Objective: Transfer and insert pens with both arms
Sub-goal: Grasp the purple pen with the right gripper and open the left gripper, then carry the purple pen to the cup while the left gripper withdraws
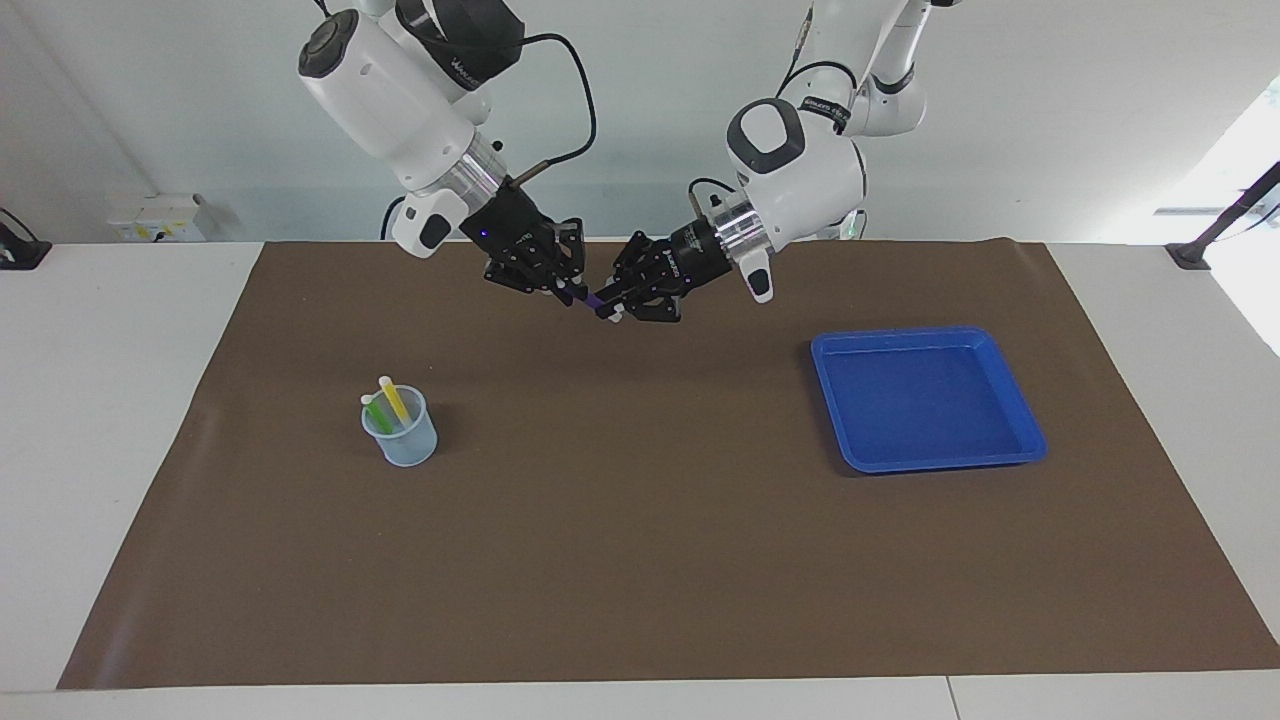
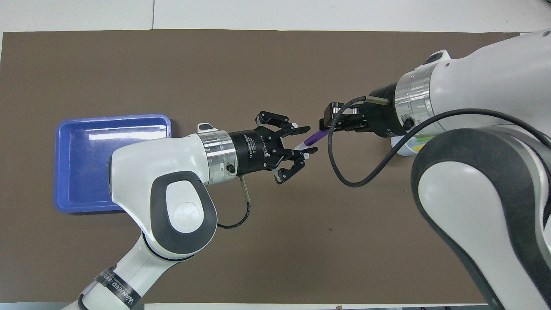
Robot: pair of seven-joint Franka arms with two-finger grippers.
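overhead view gives me the clearest read: the purple pen (image 2: pixel 315 137) hangs in the air between the two grippers, over the bare middle of the brown mat (image 2: pixel 275 241). the left gripper (image 2: pixel 301 146) comes in from the blue tray's (image 2: pixel 69 202) end, and its fingers look spread around the pen's pale whitish end; i cannot make out whether any of them presses on it. the right gripper (image 2: pixel 329 122) meets the pen at its purple end and is clamped on it, as far as i can see, with the pen slanting from one claw to the other.

from the facing view i see the same meeting: the right gripper (image 1: pixel 570 285) and the left gripper (image 1: pixel 622 300) almost nose to nose, raised above the middle of the mat (image 1: pixel 640 560), with the purple pen (image 1: pixel 597 299) showing only as a short violet sliver between them.

the yellow pen (image 1: pixel 394 398) and the green pen (image 1: pixel 376 412) stand tilted in the pale blue cup (image 1: pixel 400 440), pale ends up, toward the right arm's end of the table. in the overhead view the right arm covers most of that cup (image 2: pixel 402 147). the blue tray (image 1: pixel 925 455) sits toward the left arm's end, well apart from the cup.
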